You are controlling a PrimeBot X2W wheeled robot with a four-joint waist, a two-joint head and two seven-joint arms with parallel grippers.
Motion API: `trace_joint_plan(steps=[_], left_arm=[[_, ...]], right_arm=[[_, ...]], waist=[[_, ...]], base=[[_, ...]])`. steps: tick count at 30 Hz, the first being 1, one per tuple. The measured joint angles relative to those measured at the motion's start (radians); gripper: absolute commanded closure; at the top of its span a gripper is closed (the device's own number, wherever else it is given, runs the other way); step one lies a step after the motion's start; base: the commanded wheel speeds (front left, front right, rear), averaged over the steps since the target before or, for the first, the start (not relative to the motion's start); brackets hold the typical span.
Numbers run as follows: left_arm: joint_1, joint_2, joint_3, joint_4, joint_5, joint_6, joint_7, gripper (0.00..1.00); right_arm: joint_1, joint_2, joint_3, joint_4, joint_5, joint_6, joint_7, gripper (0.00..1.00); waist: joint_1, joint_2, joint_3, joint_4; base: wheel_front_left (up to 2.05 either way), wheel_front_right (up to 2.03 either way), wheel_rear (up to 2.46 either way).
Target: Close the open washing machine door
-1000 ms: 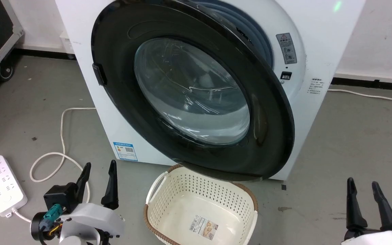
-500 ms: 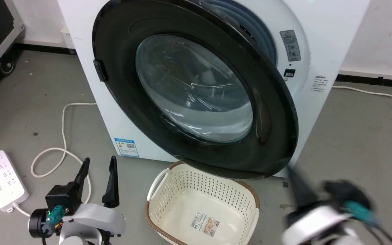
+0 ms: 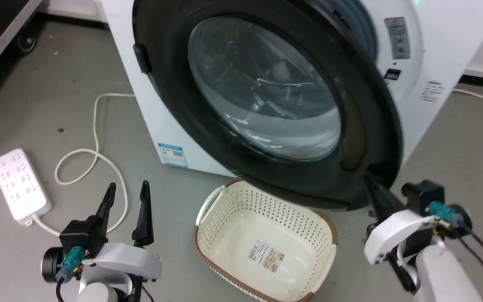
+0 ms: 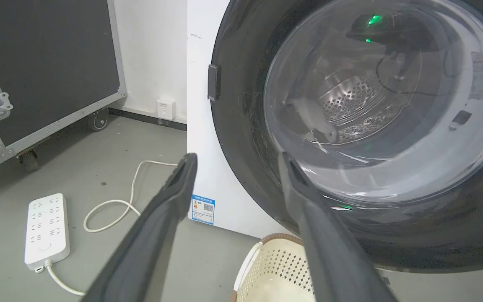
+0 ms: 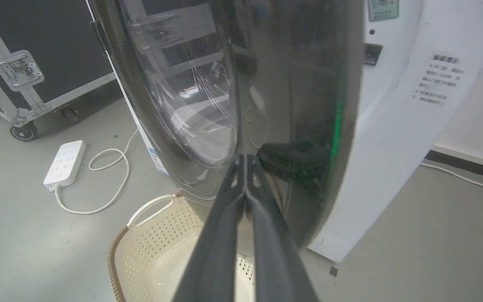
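- Dark fingers of the left gripper (image 3: 128, 184) stood wide apart at 7 o'clock in the head view, holding nothing, posed as they were a second earlier and well apart from the door
- The whole head view had slid, so the white machine front (image 3: 451, 46) sat further toward 1 o'clock; that was the camera's move, not the machine's
- The washing machine door (image 3: 266, 100) hung ajar across the middle, hinged at its 9 o'clock side, with its 3 o'clock edge standing off the machine at much the same angle as before, so no closing had begun
- The right gripper (image 3: 371, 182) had changed most: a second earlier it rested at 5 o'clock with its fingers parted, well apart from the door; now they were pressed together, empty, with the tip at the door's black frame near its 5 o'clock
- In the right wrist view that tip lay against the frame, touching or just short, I could not tell
- The reach looked finished and the push due next; pressing near that free edge should swing the door toward the latch socket (image 3: 392, 74)
- The laundry basket (image 3: 266, 201) sat at 6 o'clock, its back rim under the door's lower frame, holding only a label (image 3: 266, 256)
- The steel drum (image 4: 350, 100) showed through the glass in the left wrist view; a pale shape (image 4: 312, 121) in it could be paddle or cloth, I could not tell
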Motion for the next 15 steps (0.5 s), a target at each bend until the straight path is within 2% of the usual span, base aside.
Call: trace_joint_plan(steps=[15], left_arm=[[-0.078, -0.042, 0.012, -0.009, 0.025, -0.048, 0.0, 0.0]], right_arm=[[-0.309, -0.016, -0.35, 0.157, -0.184, 0.001, -0.034, 1.0]], waist=[[0.0, 0.0, 0.121, 0.077]], base=[[0.0, 0.0, 0.0]])
